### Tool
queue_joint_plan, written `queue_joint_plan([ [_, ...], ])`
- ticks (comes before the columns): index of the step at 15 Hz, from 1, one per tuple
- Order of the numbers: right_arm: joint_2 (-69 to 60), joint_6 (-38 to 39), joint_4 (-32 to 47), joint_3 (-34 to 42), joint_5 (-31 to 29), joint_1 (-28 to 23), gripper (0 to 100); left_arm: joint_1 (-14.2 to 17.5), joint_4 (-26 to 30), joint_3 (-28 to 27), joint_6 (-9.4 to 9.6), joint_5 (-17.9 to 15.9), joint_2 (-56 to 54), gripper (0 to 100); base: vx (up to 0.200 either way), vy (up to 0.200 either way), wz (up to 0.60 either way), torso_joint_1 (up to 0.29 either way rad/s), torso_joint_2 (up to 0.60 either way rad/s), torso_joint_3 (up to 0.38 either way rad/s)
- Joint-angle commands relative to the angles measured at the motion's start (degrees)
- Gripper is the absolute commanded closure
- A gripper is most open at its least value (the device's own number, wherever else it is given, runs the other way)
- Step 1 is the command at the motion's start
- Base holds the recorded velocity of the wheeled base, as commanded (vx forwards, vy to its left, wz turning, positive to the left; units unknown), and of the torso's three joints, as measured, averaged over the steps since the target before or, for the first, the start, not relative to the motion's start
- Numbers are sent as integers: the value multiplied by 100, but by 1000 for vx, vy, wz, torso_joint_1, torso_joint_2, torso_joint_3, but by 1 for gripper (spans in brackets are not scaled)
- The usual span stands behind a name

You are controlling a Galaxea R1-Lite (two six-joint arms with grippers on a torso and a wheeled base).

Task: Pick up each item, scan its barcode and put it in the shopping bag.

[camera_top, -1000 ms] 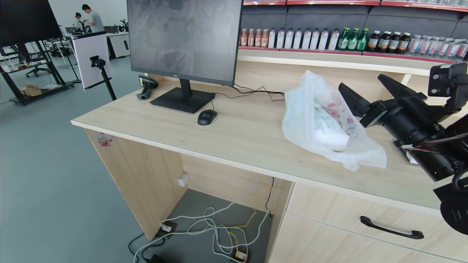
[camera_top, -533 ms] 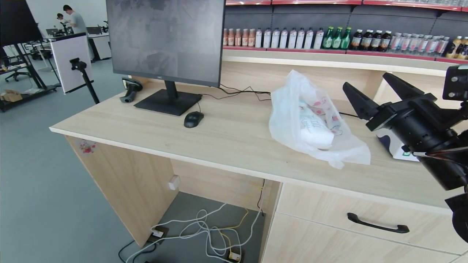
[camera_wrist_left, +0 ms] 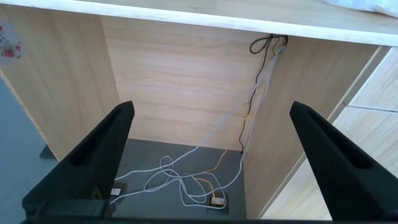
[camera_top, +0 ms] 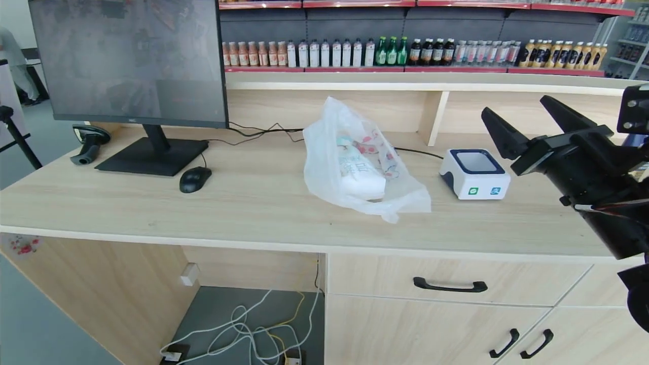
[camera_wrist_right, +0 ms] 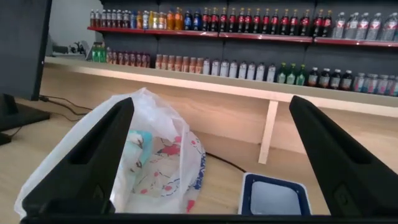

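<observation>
Since the earlier frames your head camera has swung right. Every counter item has slid toward the left of the frame, and the scanner box, half hidden behind the arm half a second ago, now shows whole. The items keep their places relative to one another.

1. Right pincer [camera_top: 514,105]: right edge of the head frame, raised above the counter [camera_top: 253,208]. Fingers spread wide, nothing held.
2. Left pincer [camera_wrist_left: 211,106]: fingers wide apart, empty. Its camera faces the open bay under the counter, with loose cables [camera_wrist_left: 186,180] on the floor.
3. Scanner box [camera_top: 474,175]: white with a dark top window, just left of and below the right pincer, apart from it. One green and one blue square badge on its front, too small for you to read.
4. Shopping bag [camera_top: 400,195]: translucent white, centre frame, slumped on the counter just left of the scanner box with a narrow gap between. Red and blue printed figures on its side.
5. White pack [camera_top: 361,177]: lying inside the bag. Teal lettering shows through the plastic, not legible.
6. Monitor [camera_top: 132,61], mouse [camera_top: 194,179] and handheld scanner [camera_top: 88,144]: left of frame.
7. Bottle row [camera_top: 405,50]: top of frame, labels unreadable.
</observation>
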Motion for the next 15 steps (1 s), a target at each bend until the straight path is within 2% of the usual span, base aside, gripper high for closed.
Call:
queue_joint_plan([
  [1,-109,1,3,354,-29,-24,0,7,-5,0,2,-1,-2,0,0,-200,0,2,2,7],
  [3,-214,36,3,811,-345,-15,0,7,-5,0,-7,-1,-2,0,0,-200,0,5,0,5],
  [5,-241,124,3,828,-662,-24,0,7,-5,0,2,-1,-2,0,0,-200,0,0,7,5],
  [10,-100,220,3,565,-670,-129,0,7,-5,0,-7,-1,-2,0,0,-200,0,0,1,1],
  [15,-153,255,3,652,-670,-217,0,7,-5,0,2,-1,-2,0,0,-200,0,0,0,2],
])
